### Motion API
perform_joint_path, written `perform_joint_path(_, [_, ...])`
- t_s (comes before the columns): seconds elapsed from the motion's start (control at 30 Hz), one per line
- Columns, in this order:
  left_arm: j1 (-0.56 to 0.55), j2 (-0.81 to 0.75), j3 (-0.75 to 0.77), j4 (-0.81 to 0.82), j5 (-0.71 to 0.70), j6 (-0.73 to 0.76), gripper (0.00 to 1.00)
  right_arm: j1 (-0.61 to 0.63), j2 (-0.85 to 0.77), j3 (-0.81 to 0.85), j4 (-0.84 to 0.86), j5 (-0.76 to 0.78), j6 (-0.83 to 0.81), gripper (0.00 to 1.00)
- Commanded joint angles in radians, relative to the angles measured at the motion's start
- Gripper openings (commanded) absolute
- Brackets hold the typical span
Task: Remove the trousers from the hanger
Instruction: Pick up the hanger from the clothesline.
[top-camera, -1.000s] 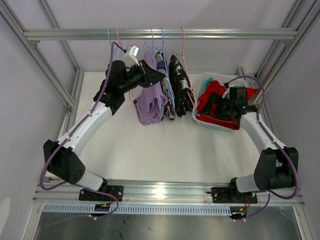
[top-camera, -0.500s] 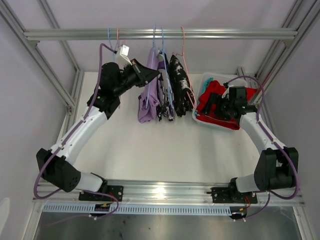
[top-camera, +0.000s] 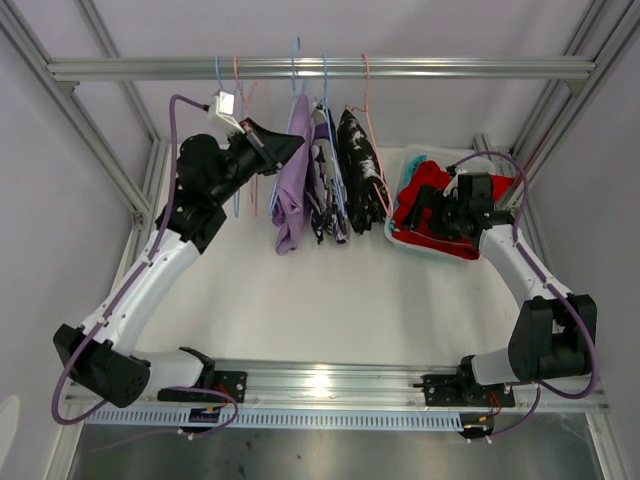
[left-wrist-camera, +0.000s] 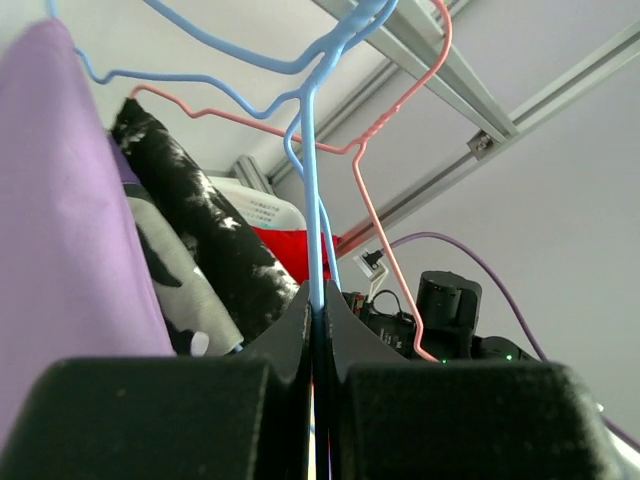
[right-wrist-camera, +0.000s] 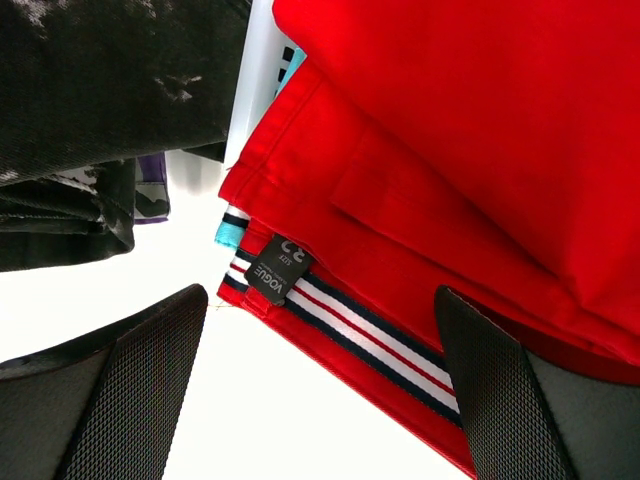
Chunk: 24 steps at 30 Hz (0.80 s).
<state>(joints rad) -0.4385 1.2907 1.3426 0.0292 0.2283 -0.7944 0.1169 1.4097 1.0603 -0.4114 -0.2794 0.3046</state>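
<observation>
The left gripper (top-camera: 292, 147) pinches the blue hanger (left-wrist-camera: 312, 200) tight, lilac trousers (top-camera: 290, 195) draped just right of it, black-and-white trousers (top-camera: 360, 170) beyond. The right gripper (top-camera: 420, 216), jaws wide, hovers over red trousers (right-wrist-camera: 430, 120) in a white bin (top-camera: 440, 251).

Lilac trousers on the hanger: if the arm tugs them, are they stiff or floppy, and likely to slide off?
Probably floppy: the lilac trousers hang in soft folds, draped over a blue hanger. Likely light, since that thin wire carries them. The hanger may swing, though the left gripper is shut on its wire.
</observation>
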Motion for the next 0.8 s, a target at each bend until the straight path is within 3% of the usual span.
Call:
perform_joint_path(0.0, [-0.008, -0.132, 0.000, 0.085, -0.053, 0.090, 0.00, 0.006, -0.034, 0.003, 0.022, 0.000, -0.018, 0.99])
perform_joint_path(0.47, [-0.123, -0.263, -0.083, -0.103, -0.285, 0.302, 0.00, 0.023, -0.049, 0.009, 0.000, 0.039, -0.027, 0.99])
perform_joint_path(0.77, [-0.241, -0.344, -0.218, -0.065, -0.507, 0.422, 0.00, 0.043, -0.156, 0.029, -0.032, 0.123, -0.052, 0.99])
